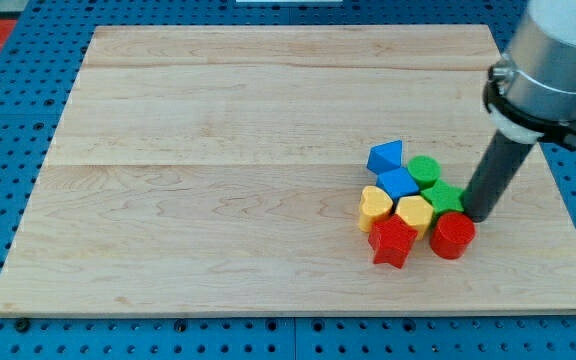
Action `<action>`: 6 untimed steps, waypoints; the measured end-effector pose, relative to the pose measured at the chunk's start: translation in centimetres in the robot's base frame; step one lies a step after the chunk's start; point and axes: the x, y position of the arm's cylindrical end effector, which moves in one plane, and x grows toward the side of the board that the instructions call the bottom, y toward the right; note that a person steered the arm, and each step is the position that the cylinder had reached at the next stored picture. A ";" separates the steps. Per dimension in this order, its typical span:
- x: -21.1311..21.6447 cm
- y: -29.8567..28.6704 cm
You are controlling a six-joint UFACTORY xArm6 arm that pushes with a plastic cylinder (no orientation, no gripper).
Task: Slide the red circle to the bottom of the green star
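Red circle (452, 235) sits just below the green star (444, 196), touching; our tip (480, 216) is right beside both, on the view's right. No gripper on us.

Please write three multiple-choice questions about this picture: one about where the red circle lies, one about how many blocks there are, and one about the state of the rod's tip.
1. Where is the red circle relative to the green star?
A. Toward the view's top
B. Toward the view's bottom
C. Far at the view's left

2. How many blocks are on the wooden board?
A. Five
B. Eight
C. Eleven

3. Where is my tip?
A. Among the blocks' right edge, beside the green star
B. Alone at the board's left edge
C. Off the board

Answers:
1 B: the red circle lies just under the star.
2 B: two blue, two green, two yellow and two red blocks.
3 A: the rod ends right of the star, above the red circle.
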 end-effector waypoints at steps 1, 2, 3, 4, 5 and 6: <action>0.0 -1.8; 0.0 0.2; 1.4 3.2; 2.8 0.6; 2.8 -0.6; 3.6 -0.1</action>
